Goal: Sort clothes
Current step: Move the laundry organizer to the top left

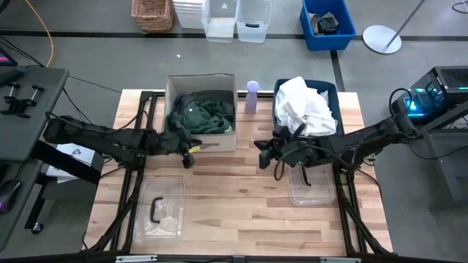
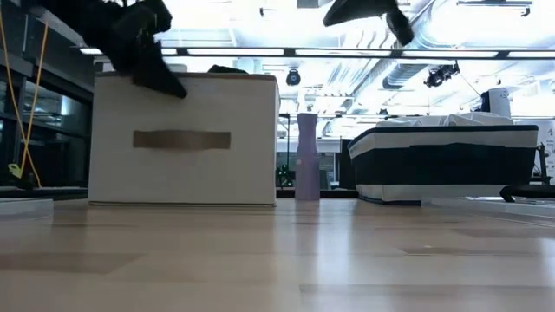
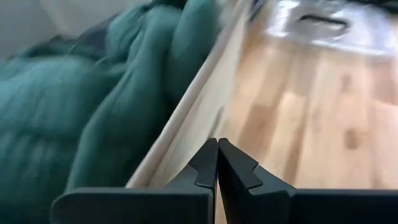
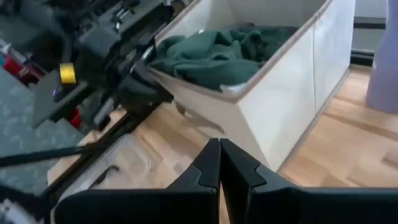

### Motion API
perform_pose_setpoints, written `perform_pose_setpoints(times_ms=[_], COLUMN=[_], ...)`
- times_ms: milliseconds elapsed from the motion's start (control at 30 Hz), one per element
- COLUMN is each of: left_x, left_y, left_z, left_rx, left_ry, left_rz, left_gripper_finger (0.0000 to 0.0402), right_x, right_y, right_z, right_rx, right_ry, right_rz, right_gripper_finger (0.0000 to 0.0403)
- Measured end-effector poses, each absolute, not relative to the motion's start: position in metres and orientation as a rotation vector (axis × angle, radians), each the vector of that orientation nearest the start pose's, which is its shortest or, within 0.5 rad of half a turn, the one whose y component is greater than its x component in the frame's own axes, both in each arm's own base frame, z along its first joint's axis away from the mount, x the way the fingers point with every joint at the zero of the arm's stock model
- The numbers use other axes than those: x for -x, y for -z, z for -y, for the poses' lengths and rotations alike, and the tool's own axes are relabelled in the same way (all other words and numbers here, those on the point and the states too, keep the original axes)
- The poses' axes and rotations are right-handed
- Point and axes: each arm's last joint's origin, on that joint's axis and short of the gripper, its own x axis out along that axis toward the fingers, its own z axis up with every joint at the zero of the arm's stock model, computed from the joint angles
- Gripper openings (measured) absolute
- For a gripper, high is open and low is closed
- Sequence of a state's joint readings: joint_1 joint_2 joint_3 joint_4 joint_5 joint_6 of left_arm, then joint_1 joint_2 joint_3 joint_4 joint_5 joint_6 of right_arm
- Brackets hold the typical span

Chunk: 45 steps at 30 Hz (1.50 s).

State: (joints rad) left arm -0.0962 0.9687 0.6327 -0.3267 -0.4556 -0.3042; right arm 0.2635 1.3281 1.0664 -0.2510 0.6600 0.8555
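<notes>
The clothes lie in two containers. Dark green and dark grey garments [image 1: 199, 111] fill the beige fabric box [image 1: 228, 139]; the green one [image 4: 217, 53] heaps up to the rim [image 3: 93, 106]. White garments [image 1: 303, 106] are piled in the dark blue bin [image 1: 330, 89]. My left gripper [image 1: 189, 157] is shut and empty, hovering just before the box's near wall [image 3: 217, 155]. My right gripper [image 1: 262, 156] is shut and empty [image 4: 219, 155], above bare table between box and bin, pointing toward the box. In the low view both hang clear of the table top.
A lavender bottle [image 1: 252, 96] stands between box and bin. A clear plastic tub [image 1: 159, 209] sits near left, another [image 1: 311, 184] under my right arm. The wooden table [image 1: 241, 212] is bare in the middle and near edge.
</notes>
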Motion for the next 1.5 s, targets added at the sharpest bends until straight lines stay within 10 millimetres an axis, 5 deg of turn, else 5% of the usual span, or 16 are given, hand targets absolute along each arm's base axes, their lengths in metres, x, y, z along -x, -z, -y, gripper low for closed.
perform_pose_setpoints(times_ms=[167,300,567,767,967,1333,1500], left_x=[-0.193,-0.182,-0.161,-0.151,-0.145,-0.132,-0.130], left_y=[-0.251,-0.259,-0.228,-0.213,-0.198,-0.237,-0.261], left_z=[0.004,0.024,0.061,0.042,0.007,-0.036,-0.037], left_rx=[0.188,0.332,0.452,0.384,0.293,0.136,0.183], left_ry=[-0.327,-0.144,-0.008,-0.052,-0.152,-0.283,-0.142], left_rz=[-0.531,-0.465,-0.086,0.084,-0.053,-0.028,0.013], left_gripper_finger=[0.0000,0.0000,0.0000,0.0000,0.0000,0.0000,0.0000], right_x=[-0.266,-0.257,-0.225,-0.211,-0.209,-0.212,-0.212], right_y=[-0.317,-0.319,-0.307,-0.304,-0.307,-0.309,-0.309], right_z=[-0.075,-0.100,-0.141,-0.146,-0.140,-0.134,-0.134], right_rx=[-0.594,-0.608,-0.683,-0.778,-0.840,-0.834,-0.834], right_ry=[0.486,0.395,0.474,0.525,0.562,0.602,0.602], right_rz=[-0.290,-0.303,-0.287,-0.267,-0.222,-0.179,-0.179], right_gripper_finger=[0.0000,0.0000,0.0000,0.0000,0.0000,0.0000,0.0000])
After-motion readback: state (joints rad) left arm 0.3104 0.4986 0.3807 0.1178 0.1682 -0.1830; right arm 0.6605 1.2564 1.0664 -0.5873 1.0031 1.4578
